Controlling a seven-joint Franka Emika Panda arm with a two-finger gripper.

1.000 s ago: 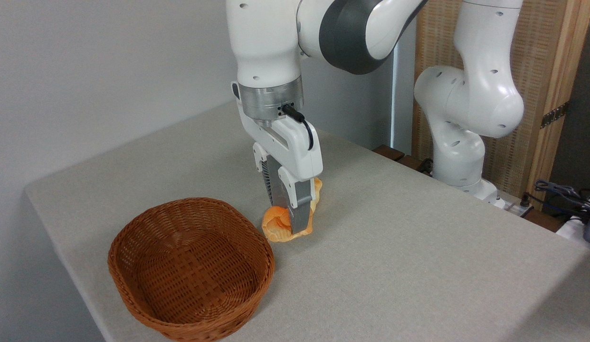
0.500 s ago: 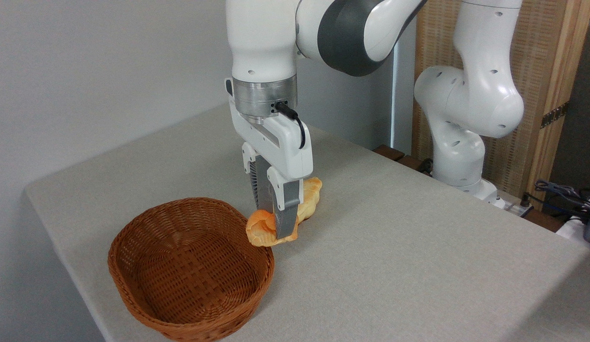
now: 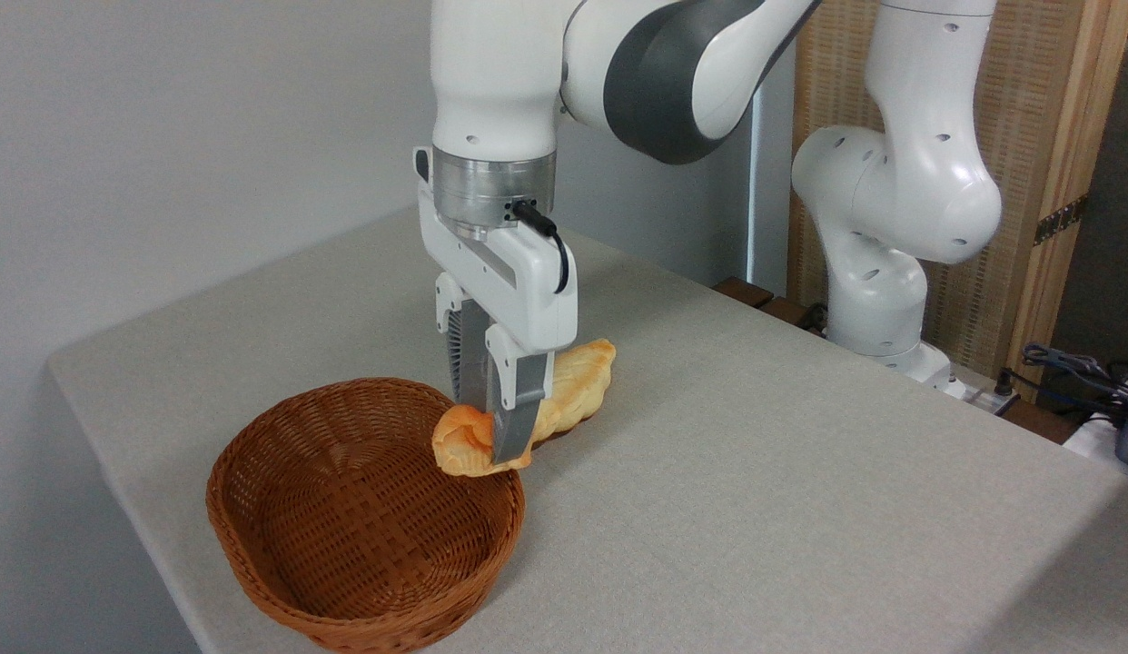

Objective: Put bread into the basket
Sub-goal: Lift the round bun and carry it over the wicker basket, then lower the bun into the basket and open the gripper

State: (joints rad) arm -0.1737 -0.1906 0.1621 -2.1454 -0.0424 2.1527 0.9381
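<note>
Camera view: woven reddish-brown basket (image 3: 282, 545), oval with low flared sides, sits on the grey cloth-textured table (image 3: 755, 472), nothing inside it. White claw (image 3: 491, 445) pinches the orange-golden knotted bun (image 3: 460, 447), fingers part open around it, held in the air over the basket's right rim. Paler twisted loaf (image 3: 578, 386) lies just behind.

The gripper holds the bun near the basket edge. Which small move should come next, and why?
Probably carry it a little further left. The gripper is holding the bun, which hangs at the right rim of the basket, not yet over the middle.
</note>
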